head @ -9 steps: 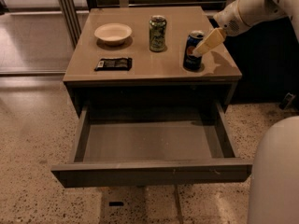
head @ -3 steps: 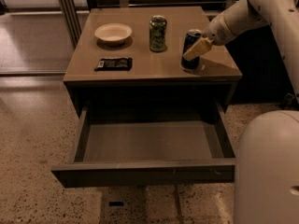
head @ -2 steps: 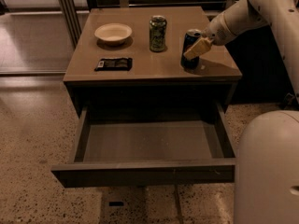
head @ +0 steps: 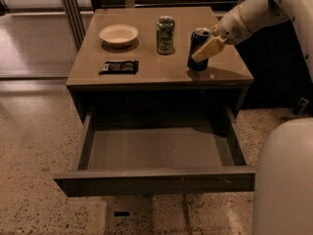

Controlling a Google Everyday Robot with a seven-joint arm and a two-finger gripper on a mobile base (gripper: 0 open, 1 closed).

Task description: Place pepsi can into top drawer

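Note:
The pepsi can (head: 196, 41), dark blue with a silver top, is upright at the right side of the tan cabinet top (head: 146, 67). My gripper (head: 199, 54) reaches in from the upper right and is shut on the can. One cream finger (head: 207, 49) lies across the can's front; the other is hidden behind it. The can's base sits just above its shadow on the top. The top drawer (head: 154, 180) is pulled fully open below, with nothing in it.
A green patterned can (head: 165, 35) stands left of the pepsi can. A cream bowl (head: 118, 35) sits at the back left, and a dark flat packet (head: 118, 67) lies near the front left. The robot's white body (head: 286, 180) fills the lower right corner.
The gripper closed in from the can's right side onto the can. The can has since shifted slightly up and left. The drawer and other objects have not moved.

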